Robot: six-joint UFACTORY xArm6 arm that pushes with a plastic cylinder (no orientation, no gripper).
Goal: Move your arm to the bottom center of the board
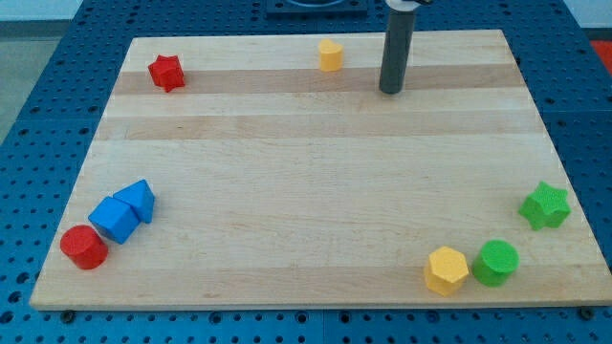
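The board [316, 182], a pale wooden top, is what this step is about, and its bottom centre, the bare stretch of wood along the view's lower edge, is where we have to end up. We carry no claw, only a rod, so there is nothing to open or close; our tip [390, 91] rests on the wood near the view's top, a little right of centre and touching no block.

Taking things from the bottom of the view upward: far below our tip and slightly to its right sit the yellow hexagonal block [447, 269] and the green cylinder [496, 262], just beside each other. Far down and well left of our tip lie the red cylinder [84, 247], the blue cube [115, 220] and the blue triangular block [138, 200], bunched tightly. The green star [545, 205] stands below our tip and well right. Close to our tip's left, at about its height, is the small yellow block [330, 54]; well beyond it on the left is the red star [166, 72].

In our judgement the step goes best as a straight slide down the view, leaning slightly left. That lane looks free, and we should stop short of the edge, keeping left of the yellow hexagonal block.
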